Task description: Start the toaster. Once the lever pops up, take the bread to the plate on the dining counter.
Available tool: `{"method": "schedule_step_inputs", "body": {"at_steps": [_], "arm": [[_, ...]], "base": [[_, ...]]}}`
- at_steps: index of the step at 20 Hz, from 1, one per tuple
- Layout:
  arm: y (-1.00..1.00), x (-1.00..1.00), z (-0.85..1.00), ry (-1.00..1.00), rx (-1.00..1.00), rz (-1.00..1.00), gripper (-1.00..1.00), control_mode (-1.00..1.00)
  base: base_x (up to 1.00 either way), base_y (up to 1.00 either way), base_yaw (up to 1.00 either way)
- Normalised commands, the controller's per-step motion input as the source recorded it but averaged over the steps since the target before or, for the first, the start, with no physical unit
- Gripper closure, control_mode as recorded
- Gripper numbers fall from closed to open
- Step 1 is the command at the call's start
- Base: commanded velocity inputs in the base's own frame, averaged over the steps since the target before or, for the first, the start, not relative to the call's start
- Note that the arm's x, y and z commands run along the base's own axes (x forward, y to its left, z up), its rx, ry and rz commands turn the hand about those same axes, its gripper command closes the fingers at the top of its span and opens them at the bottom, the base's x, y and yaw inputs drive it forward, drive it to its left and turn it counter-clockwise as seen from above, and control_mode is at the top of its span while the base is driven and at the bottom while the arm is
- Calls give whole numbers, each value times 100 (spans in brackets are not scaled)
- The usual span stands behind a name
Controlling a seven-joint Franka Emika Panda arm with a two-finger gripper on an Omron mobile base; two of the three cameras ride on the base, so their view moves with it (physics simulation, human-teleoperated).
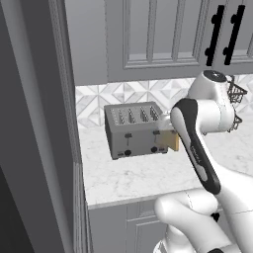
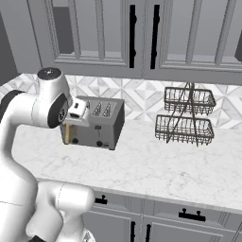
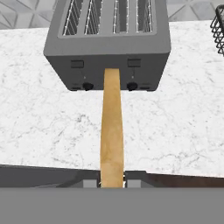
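The grey toaster [image 1: 133, 131] [image 2: 99, 124] [image 3: 109, 43] stands on a marble worktop against the tiled wall, and its slots look empty. Both dark levers [image 3: 77, 64] sit high on its front face. My gripper [image 3: 112, 183] is shut on the bread [image 3: 112, 127], a thin golden-tan slice seen edge-on that reaches toward the toaster's front. In the base views the bread [image 1: 173, 141] [image 2: 67, 134] hangs in front of the toaster's face, just above the worktop, partly behind my arm. The plate and the dining counter are out of view.
A two-tier wire basket rack [image 2: 185, 116] [image 1: 236, 94] stands on the worktop [image 2: 156, 165] to the toaster's right. Grey wall cabinets with black handles [image 2: 132, 35] hang above. A tall grey panel [image 1: 39, 128] walls off the left side.
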Motion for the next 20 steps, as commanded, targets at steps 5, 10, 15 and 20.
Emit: {"method": "schedule_step_inputs", "body": {"at_steps": [5, 10, 15, 20], "arm": [[-21, -9, 2, 0, 1, 0, 100, -100], [-1, -20, 0, 0, 0, 0, 100, -100], [0, -8, 0, 0, 0, 0, 100, 100], [0, 0, 0, 0, 0, 0, 100, 100]], "base": [[0, 0, 0], [0, 0, 0], [-23, -3, -1], [-73, -26, -13]]}}
